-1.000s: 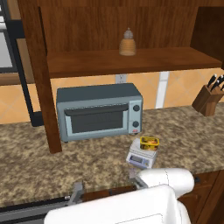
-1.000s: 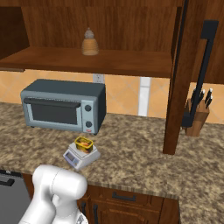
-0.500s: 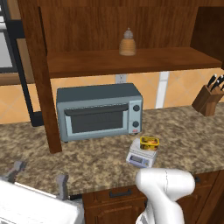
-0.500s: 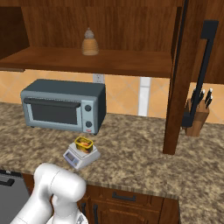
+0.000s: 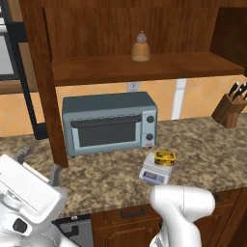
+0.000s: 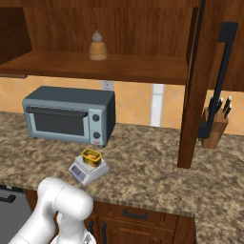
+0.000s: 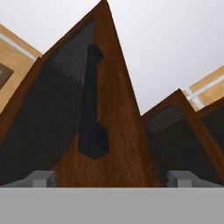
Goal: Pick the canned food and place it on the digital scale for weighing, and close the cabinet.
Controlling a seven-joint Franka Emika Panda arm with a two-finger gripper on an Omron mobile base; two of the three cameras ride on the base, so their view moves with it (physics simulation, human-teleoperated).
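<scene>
Over the last second our arm has swung away from the middle of the counter toward its left, and the gripper [image 5: 39, 165] now sits low at the left of the left base view, close to the open left door of the cabinet [image 5: 41, 82]; nothing else in the scene has shifted. The canned food [image 5: 164, 157] already rests on the digital scale [image 5: 156, 172], which stands on the granite counter [image 6: 143, 167] just in front of the toaster oven [image 5: 110, 122], so we judge the weighing half done and the doors as what remains. In the hand view we look up along a door edge at its ribbed glass and the black bar handle [image 7: 91, 109], with the fingertips [image 7: 41, 177] set wide apart and nothing between them. From this steep angle we cannot say for sure whether the fingers touch the wood yet. We expect the door to be rigid and fairly heavy, swinging on hinges rather than sliding, so a steady push on the flat wooden frame near the free edge should move it. The glass panel looks like the fragile part and is best avoided. The bar handle offers a firm grip if pushing slips. The right door [image 6: 224, 52] also stands open. A tan bottle [image 6: 97, 46] sits on the shelf.
</scene>
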